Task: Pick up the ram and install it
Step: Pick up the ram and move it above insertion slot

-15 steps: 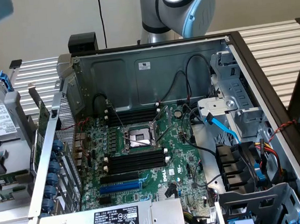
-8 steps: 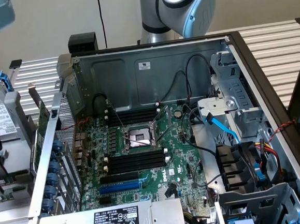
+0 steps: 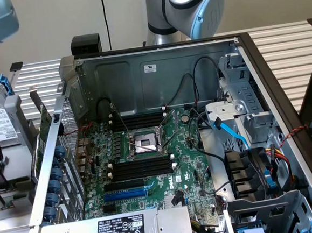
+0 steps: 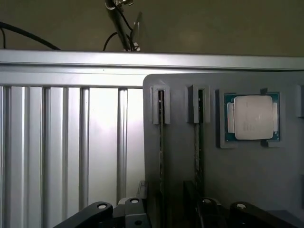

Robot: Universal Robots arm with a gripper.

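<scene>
Finding 1, the ram (image 4: 161, 142): it stands on edge in a narrow slot of a grey parts holder (image 4: 256, 175), close to the holder's edge. I see it edge-on as a thin dark line, so I cannot confirm its chips or label. A second stick (image 4: 200, 142) stands in the neighbouring slot, parallel to it and just beside it. A processor chip (image 4: 252, 117) sits in its own recess further along the holder.

Finding 2, axis: the ram's long axis runs parallel to the ribs of the metal bench (image 4: 61, 142) and straight away from the wrist. Its broad faces are turned toward either side.

Finding 3, the fingers (image 4: 97, 212): they stand wide apart and grip nothing. One is over the ribbed bench and the other over the holder. Only the ram by the holder's edge falls between them, and it lies near their midline (my judgement, not a measurement). The fingers have not reached the ram's height, and I see no contact.

Finding 4, destination: in the exterior view the open computer case (image 3: 142, 80) lies on the bench with the motherboard (image 3: 187, 173) exposed. The black memory slots (image 3: 141, 169) beside the processor socket (image 3: 144, 144) appear unfilled. Installation has not begun.
</scene>
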